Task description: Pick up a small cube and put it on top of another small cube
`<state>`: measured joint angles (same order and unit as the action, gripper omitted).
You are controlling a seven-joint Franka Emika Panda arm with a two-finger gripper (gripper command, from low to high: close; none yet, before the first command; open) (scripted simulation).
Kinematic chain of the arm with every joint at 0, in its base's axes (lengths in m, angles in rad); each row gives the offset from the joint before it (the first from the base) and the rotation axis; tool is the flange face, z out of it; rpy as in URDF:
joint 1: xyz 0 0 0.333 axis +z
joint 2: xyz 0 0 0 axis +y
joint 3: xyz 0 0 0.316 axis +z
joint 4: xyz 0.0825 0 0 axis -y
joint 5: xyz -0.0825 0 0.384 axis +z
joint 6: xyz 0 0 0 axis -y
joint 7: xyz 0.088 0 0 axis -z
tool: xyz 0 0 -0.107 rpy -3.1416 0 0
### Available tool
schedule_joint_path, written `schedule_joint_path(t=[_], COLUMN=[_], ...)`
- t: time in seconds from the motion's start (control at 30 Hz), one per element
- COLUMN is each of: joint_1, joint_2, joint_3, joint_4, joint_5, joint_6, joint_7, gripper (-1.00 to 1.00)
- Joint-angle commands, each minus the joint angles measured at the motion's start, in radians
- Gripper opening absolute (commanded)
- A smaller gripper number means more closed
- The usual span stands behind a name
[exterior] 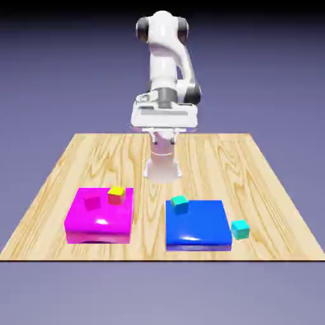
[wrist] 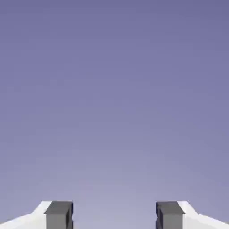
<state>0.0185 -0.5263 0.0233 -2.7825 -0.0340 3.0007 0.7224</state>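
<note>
I find the gripper [wrist: 114, 214] empty, its jaws standing well apart with only blue-violet backdrop between the two grey fingertips [wrist: 59, 214] in the hand view. In the exterior view the hand sits in the upper middle of the frame, high above the table [exterior: 57, 184] and well clear of every cube.

Four small cubes are present. A yellow cube [exterior: 115, 194] and a magenta cube [exterior: 92, 202] rest close together on the magenta block [exterior: 98, 225], lower left of centre. A teal cube [exterior: 179, 203] rests at the upper left corner of the blue block [exterior: 203, 232], lower right of centre. A second teal cube [exterior: 239, 229] sits on the wood just beside that block's right edge.

I judge these cubes rigid, light and flat-sided, unlikely to deform under the pads. Smooth faces may slip if gripped near an edge or a corner. I would take hold across two opposite vertical faces, centred, pads square to them. The yellow and magenta cubes stand near each other, so finger clearance there looks tight; the teal cube on the wood offers freer access.
</note>
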Motion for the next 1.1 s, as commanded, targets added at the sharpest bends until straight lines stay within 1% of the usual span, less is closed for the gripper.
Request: schedule_joint_path(t=[0.0,0.9,0.97,1.07], joint_1=[0.005,0.151,0.153,0.171], joint_2=[0.036,1.015,1.030,1.139], joint_3=[0.019,0.541,0.550,0.476], joint_4=[0.023,0.638,0.648,0.658], joint_5=[-0.028,-0.789,-0.801,-0.909], joint_6=[-0.030,-0.844,-0.856,-0.782], joint_7=[-0.015,-0.433,-0.440,-0.374], gripper=[0.00,0.00,0.00,0.00])
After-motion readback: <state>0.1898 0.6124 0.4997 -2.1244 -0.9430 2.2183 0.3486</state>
